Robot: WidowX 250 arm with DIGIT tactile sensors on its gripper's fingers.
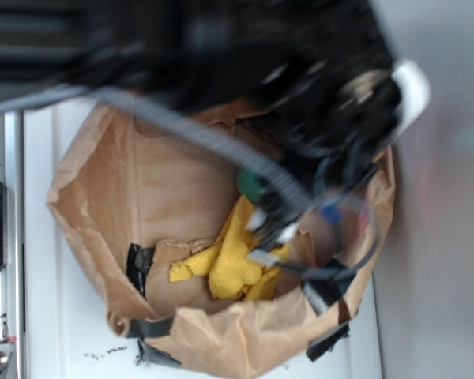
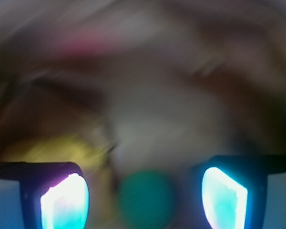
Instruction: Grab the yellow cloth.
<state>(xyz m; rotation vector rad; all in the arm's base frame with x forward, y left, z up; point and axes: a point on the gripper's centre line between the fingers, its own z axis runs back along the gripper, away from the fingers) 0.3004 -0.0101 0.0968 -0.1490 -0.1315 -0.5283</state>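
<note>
The gripper [image 2: 144,198] fills the bottom of the wrist view, its two glowing fingertips [image 2: 66,202] standing wide apart with nothing clamped between them, so it is released. Between and just beyond the fingertips sits a blurred green ball [image 2: 147,198], and up to the left of it a smeared patch of yellow cloth [image 2: 62,148] shows. Everything in that view is heavily blurred.

From the outside camera, the black arm [image 1: 324,103] reaches down from the top of the picture into a brown paper bag [image 1: 142,181], its lower end, with the gripper [image 1: 270,237], low inside the bag on the right side. The arm is blurred, and a grey cable [image 1: 213,142] runs across the bag's mouth to it.

The yellow cloth lies crumpled on the bag's floor, toward the front wall, directly beside the gripper's tip; whether they touch cannot be told. The green ball [image 1: 250,186] peeks out just above the cloth, partly hidden by the arm. Strips of black tape [image 1: 139,264] patch the bag's front wall. The bag stands on a white table [image 1: 55,339], with a metal rail [image 1: 0,237] along the left edge.
</note>
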